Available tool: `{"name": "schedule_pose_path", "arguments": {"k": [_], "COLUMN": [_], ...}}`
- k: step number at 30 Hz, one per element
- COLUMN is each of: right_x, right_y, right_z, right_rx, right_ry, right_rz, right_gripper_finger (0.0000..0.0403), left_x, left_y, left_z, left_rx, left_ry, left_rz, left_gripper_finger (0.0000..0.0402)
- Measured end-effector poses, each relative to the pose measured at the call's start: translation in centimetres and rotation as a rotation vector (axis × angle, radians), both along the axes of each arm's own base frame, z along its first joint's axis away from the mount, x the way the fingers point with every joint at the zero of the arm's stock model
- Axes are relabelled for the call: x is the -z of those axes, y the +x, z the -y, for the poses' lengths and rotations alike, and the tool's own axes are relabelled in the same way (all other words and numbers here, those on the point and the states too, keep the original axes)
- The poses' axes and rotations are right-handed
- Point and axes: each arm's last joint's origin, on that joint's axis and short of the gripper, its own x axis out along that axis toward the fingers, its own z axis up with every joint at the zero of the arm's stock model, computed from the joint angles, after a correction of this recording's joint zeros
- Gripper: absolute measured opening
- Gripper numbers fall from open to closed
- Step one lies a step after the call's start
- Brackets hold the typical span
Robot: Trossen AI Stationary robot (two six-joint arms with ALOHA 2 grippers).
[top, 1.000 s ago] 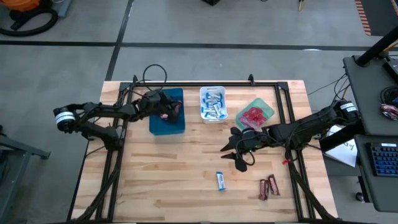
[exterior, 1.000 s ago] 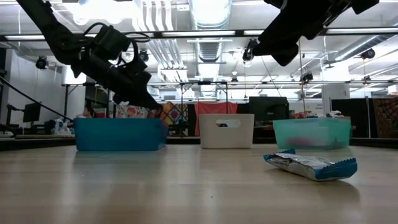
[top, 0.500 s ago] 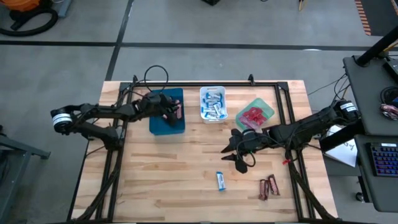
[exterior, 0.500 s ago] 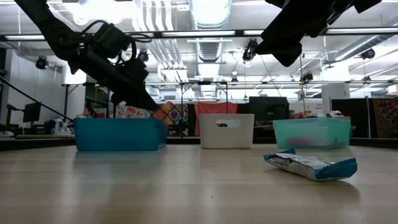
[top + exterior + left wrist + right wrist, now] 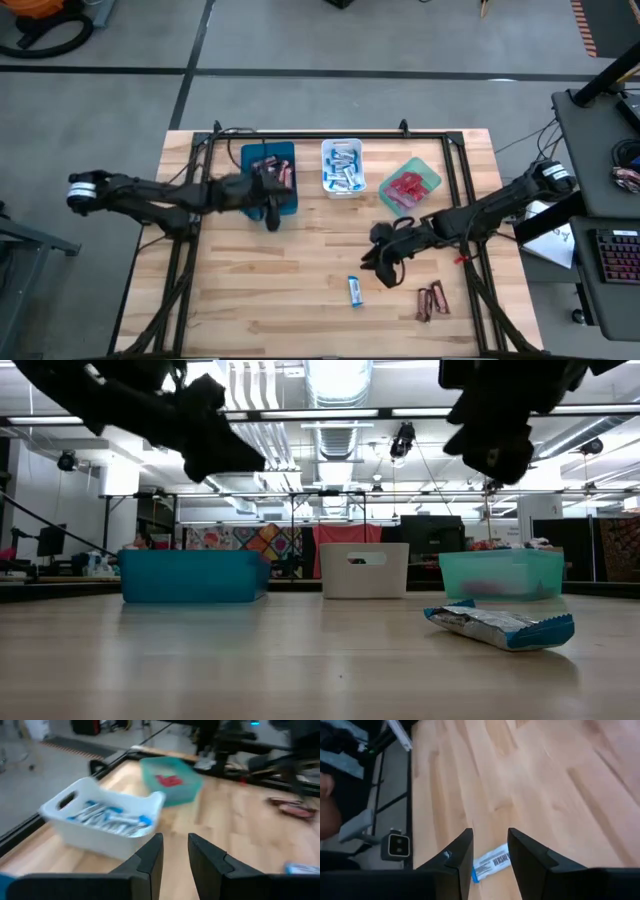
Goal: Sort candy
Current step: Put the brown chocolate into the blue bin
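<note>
The right gripper (image 5: 383, 268) hangs above the pale wooden surface (image 5: 300, 290) with its dark fingers (image 5: 457, 857) spread and empty; a flat blue-and-white wrapped candy bar (image 5: 490, 862) lies just past their tips, roughly in line with the gap but skewed across it. Two dark brown-red wrapped bars (image 5: 432, 300) lie off to one side of those fingers, nearer the surface's edge. A descent that misses the skew could pinch only a wrapper corner or shove the bar away. The left gripper (image 5: 270, 210), its fingers (image 5: 150, 857) slightly parted and empty, sits just beside the deep blue plastic tray (image 5: 268, 170), where a careless swing could clip the wall. Open bare wood lies ahead of both; the white handled bin (image 5: 100, 822) and green tray (image 5: 172, 780) stand beyond the left fingers.
</note>
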Motion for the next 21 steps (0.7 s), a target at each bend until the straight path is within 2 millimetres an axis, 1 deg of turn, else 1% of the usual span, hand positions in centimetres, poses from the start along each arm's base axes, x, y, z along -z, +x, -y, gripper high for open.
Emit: {"name": "schedule_pose_path", "arguments": {"k": [6,11,13,17,21], "right_x": [1.9,3.1,3.4,3.2,2.6], "right_y": [0.1,-0.4,-0.9,-2.1,-3.4], "right_z": [-1.1,-2.2,-2.5,-3.3,-3.9], "right_rx": [0.019,0.008,0.025,0.065,0.129], "right_ry": [0.094,0.166,0.179,0.171,0.137], "right_rz": [-0.133,-0.271,-0.340,-0.500,-0.656], "right_gripper_finger": [0.0100,0.0095,0.0095,0.0095,0.0095], "left_x": [-0.2,0.0,0.1,0.7,1.6], "left_y": [0.1,0.0,0.1,1.2,3.1], "left_z": [4.8,7.8,8.6,9.4,10.0], "left_rx": [0.067,0.197,0.227,0.246,0.256], "left_ry": [0.049,0.087,0.086,0.088,0.116], "left_rz": [0.025,0.038,0.048,0.092,0.102], "left_gripper_finger": [0.0074,0.0074,0.0075,0.0075,0.0075]}}
